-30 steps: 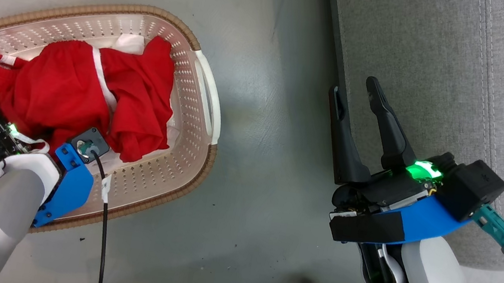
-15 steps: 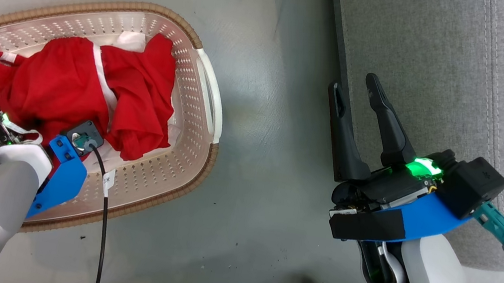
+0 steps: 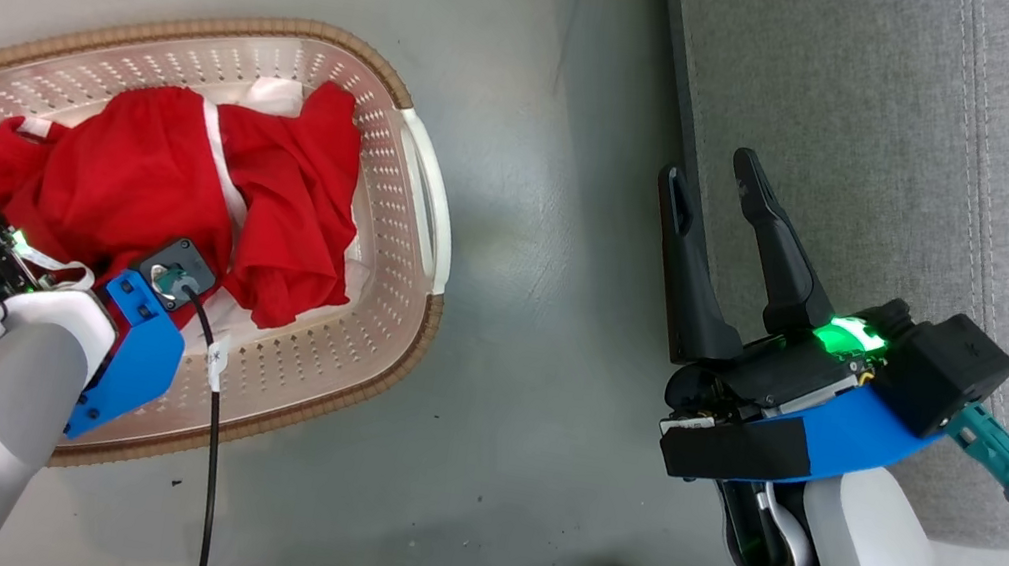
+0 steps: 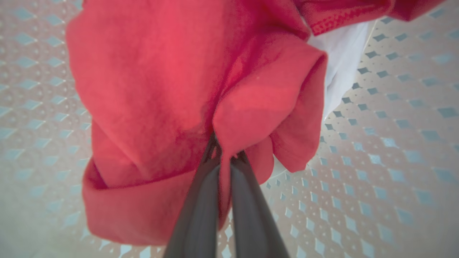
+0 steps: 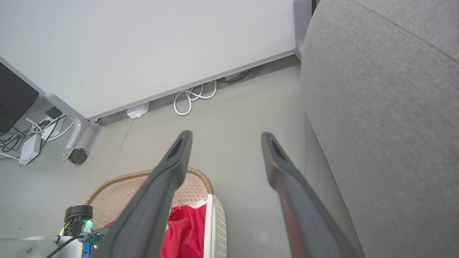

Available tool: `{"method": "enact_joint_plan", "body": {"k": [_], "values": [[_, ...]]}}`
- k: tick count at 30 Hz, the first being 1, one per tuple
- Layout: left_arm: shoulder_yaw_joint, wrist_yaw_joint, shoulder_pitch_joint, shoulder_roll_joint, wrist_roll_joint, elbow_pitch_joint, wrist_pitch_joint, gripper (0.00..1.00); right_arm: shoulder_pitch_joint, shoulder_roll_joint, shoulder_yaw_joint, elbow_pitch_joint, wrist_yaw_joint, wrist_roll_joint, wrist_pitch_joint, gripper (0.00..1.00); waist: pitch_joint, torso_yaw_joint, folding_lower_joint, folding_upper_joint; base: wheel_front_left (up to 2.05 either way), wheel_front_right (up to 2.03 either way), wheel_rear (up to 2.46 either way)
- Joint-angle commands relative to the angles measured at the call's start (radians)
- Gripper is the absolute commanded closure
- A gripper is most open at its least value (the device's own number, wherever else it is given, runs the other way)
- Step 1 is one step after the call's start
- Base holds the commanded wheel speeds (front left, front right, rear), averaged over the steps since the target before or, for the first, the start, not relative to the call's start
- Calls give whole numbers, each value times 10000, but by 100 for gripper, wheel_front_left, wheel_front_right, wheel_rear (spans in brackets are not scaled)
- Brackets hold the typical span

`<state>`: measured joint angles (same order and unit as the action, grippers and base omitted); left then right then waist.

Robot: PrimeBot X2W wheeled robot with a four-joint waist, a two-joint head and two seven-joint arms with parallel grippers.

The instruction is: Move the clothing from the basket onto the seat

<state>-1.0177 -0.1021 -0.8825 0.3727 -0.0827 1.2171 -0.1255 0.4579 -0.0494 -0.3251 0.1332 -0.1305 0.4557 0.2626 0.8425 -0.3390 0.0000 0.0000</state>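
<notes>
One basket (image 3: 423,209), one clothing heap (image 3: 135,184), one seat (image 3: 893,132), two pincers (image 4: 226,152) (image 3: 710,169).

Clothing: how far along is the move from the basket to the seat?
Done: nothing yet; the red clothing lies in the basket. In hand: the left gripper is shut on a red fold inside it. Left: lifting it out and carrying it to the seat, beside which the right gripper hangs open.

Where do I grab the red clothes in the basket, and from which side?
Probably a raised fold of the soft red fabric clothing, from above: it lies crumpled inside the cream perforated plastic basket, whose walls block sideways reach. The left gripper is shut on one.
</notes>
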Motion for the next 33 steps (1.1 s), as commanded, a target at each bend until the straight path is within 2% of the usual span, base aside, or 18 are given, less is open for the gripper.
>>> {"method": "enact_joint_plan", "body": {"k": [1,10,21,33], "values": [[59,55,95,-59,-136,22,125,100,92,-18,26,31,-4,-77,34,0,-105,43,0,0,0,0,0],[692,253,460,-646,-1048,2,744,100,-17,-19,249,316,-4,-331,34,0,-989,474,0,0,0,0,0],[1543,72,1386,-1649,-2401,-9,2419,100,-681,-24,723,1050,-4,-885,34,0,-3539,1348,0,0,0,0,0],[1599,-184,2307,-2730,-3064,-210,3607,100,-1939,-24,1109,1912,-4,-1272,33,0,-6162,2349,0,0,0,0,0]]}}
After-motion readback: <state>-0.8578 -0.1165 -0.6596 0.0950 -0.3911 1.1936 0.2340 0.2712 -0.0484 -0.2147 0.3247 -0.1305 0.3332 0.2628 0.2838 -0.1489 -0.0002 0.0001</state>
